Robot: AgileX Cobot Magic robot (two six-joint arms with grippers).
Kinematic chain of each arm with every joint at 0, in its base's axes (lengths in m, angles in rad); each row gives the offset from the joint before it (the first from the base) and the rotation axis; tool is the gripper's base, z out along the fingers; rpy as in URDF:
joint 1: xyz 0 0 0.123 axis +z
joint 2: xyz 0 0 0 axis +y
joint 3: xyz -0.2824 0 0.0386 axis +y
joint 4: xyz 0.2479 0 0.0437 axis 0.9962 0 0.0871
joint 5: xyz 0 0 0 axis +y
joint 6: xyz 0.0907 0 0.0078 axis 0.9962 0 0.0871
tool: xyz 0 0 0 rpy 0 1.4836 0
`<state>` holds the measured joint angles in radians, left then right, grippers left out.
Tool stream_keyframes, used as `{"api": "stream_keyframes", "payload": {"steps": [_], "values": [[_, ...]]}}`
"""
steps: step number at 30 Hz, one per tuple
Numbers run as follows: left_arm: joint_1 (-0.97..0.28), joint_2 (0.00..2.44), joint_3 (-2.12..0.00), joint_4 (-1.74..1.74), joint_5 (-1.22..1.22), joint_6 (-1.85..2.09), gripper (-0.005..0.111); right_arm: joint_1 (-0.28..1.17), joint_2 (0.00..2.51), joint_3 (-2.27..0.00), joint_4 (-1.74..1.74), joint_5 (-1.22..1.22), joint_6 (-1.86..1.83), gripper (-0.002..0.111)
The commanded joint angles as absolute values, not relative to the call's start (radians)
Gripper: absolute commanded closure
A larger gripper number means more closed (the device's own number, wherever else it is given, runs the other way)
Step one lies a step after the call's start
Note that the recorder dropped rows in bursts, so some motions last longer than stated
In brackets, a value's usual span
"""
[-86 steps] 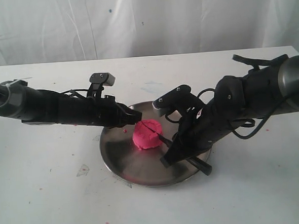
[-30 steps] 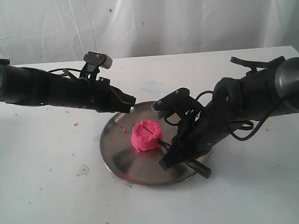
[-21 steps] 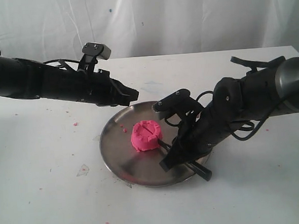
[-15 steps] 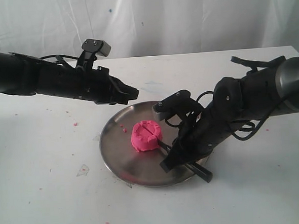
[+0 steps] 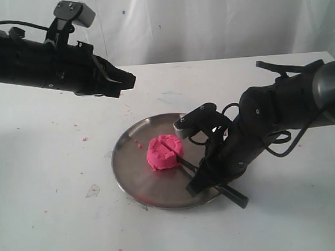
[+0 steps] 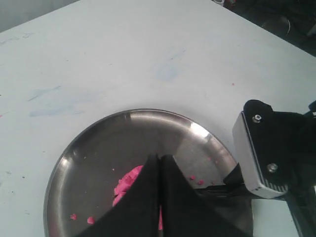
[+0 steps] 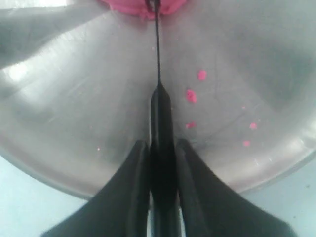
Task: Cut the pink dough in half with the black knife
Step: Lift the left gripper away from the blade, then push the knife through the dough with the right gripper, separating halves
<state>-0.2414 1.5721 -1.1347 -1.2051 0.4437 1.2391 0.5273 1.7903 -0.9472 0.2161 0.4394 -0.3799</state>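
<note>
The pink dough [image 5: 163, 151] is a short round puck near the middle of the steel plate [image 5: 130, 170], with a groove across its top. My right gripper [image 5: 197, 183] is low over the plate's near right rim, shut on the handle of the black knife [image 5: 235, 197]. In the right wrist view the thin blade of the knife [image 7: 158, 49] runs from my right gripper [image 7: 161, 143] to the edge of the dough [image 7: 170, 6]. My left gripper [image 5: 129, 80] is shut and empty, raised well above the table to the far left of the plate. In its own wrist view it hides much of the dough [image 6: 126, 181].
Tiny pink crumbs [image 7: 191, 96] lie on the plate [image 7: 74, 98] and a few [image 5: 138, 143] sit left of the dough. The right arm's wrist camera [image 6: 259, 153] hangs over the plate's rim [image 6: 148, 112]. White table all around, a white curtain behind.
My left arm has risen and pulled back to the far left, away from the plate. My right gripper with the knife has slid a little toward the plate's near right rim.
</note>
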Motion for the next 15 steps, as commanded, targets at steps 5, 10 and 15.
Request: {"api": "stream_keyframes", "payload": {"steps": [5, 10, 15], "values": [[-0.242, 1.414, -1.017, -1.212, 0.474, 1.182, 0.107, 0.528, 1.770, -0.946, 0.183, 0.568, -0.355, 0.108], [-0.242, 1.375, -0.986, -1.214, 0.464, 1.182, 0.107, 0.528, 1.770, -0.946, 0.183, 0.561, -0.349, 0.108], [-0.242, 1.368, -0.986, -1.214, 0.473, 1.182, 0.107, 0.528, 1.770, -0.946, 0.179, 0.524, -0.333, 0.108]]}}
